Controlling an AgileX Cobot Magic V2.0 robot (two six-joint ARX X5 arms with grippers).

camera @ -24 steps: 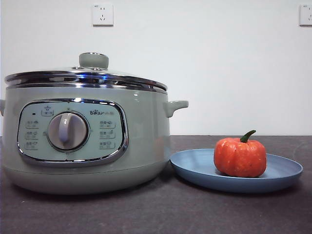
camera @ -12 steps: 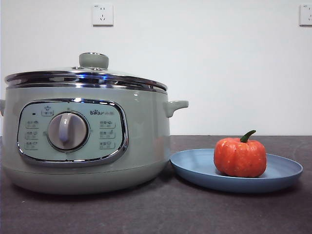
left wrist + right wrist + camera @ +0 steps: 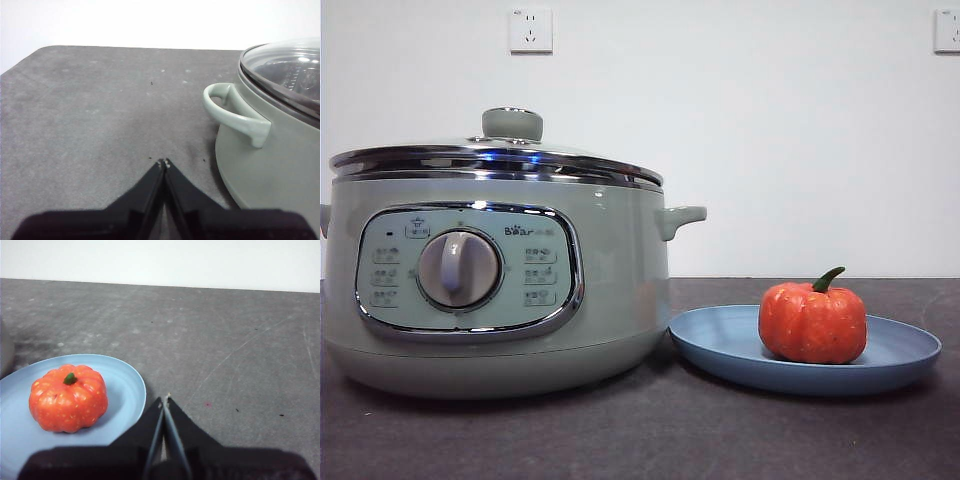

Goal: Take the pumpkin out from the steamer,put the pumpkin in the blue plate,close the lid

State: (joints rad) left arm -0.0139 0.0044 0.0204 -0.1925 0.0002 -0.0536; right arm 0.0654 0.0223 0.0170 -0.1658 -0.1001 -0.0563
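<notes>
The pumpkin (image 3: 812, 322) sits upright on the blue plate (image 3: 720, 345), its curved green stem on top, and nothing grips it. The plate lies flat on the dark grey table (image 3: 650, 440), just beside the pot (image 3: 610, 290), its near rim close to the pot's base. In the front view the pumpkin sits toward the middle of the plate; in the right wrist view the pumpkin (image 3: 68, 398) is well inside the rim of the plate (image 3: 127, 385). The pale green pot stands on the table with its control panel and dial facing the front camera, and the glass lid (image 3: 440, 150) rests level on the chrome rim, its green knob (image 3: 512, 124) upright in the centre. The left wrist view shows the lid (image 3: 285, 65) seated on the pot (image 3: 270, 175), with one side handle (image 3: 235, 112) sticking out. The left hand (image 3: 163, 163) hangs over bare table near that handle, clenched with its tips together and holding nothing. The right hand (image 3: 165, 399) is likewise clenched and holds nothing, over the table just beside the plate's edge, apart from the pumpkin. On the white wall behind are two sockets (image 3: 530, 30).
</notes>
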